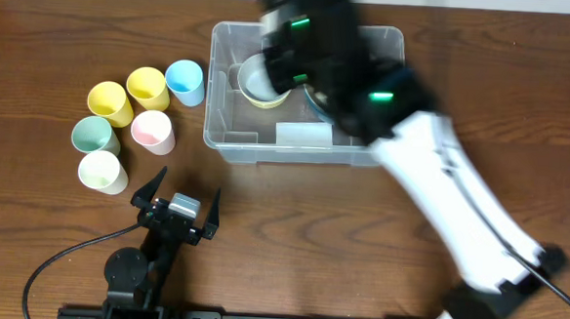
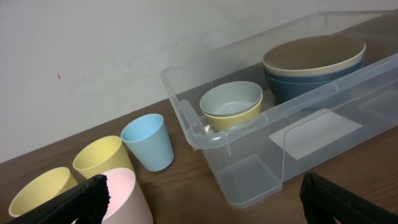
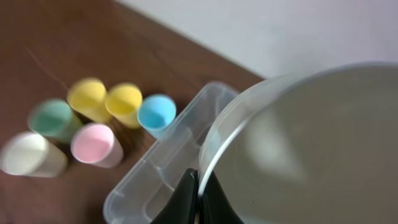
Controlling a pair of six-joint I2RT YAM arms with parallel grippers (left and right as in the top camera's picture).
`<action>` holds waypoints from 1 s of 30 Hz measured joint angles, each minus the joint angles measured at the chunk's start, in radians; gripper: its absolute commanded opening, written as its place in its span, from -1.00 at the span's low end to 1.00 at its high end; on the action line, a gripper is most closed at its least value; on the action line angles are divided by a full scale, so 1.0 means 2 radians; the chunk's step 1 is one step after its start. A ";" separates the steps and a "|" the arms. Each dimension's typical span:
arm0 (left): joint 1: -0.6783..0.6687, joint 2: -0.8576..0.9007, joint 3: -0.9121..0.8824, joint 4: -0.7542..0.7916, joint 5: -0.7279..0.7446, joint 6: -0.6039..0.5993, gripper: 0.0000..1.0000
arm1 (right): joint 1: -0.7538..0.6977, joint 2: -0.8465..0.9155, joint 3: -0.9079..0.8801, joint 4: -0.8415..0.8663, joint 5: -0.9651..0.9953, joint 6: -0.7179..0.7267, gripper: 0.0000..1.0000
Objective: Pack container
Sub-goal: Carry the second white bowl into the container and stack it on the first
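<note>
The clear container stands at the table's middle back. In it are a small yellow bowl with a pale blue one nested inside and a stack of larger bowls. My right gripper is shut on the rim of a large pale grey bowl and holds it above the container. In the overhead view my blurred right arm covers that bowl. My left gripper is open and empty, above the table in front of the container's left end.
Several cups stand left of the container: blue, two yellow, pink, green and cream. The pink cup is close to my left gripper's left finger.
</note>
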 measured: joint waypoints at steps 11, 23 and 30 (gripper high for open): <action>0.000 0.000 0.000 0.000 0.000 0.000 0.96 | 0.023 0.147 -0.001 0.077 0.061 -0.026 -0.97; 0.000 0.000 0.000 0.000 0.000 0.000 0.96 | 0.021 0.181 -0.001 0.122 0.065 -0.037 -0.97; 0.000 0.000 0.000 0.000 0.000 0.000 0.96 | 0.016 0.224 -0.001 0.135 0.063 -0.039 -0.97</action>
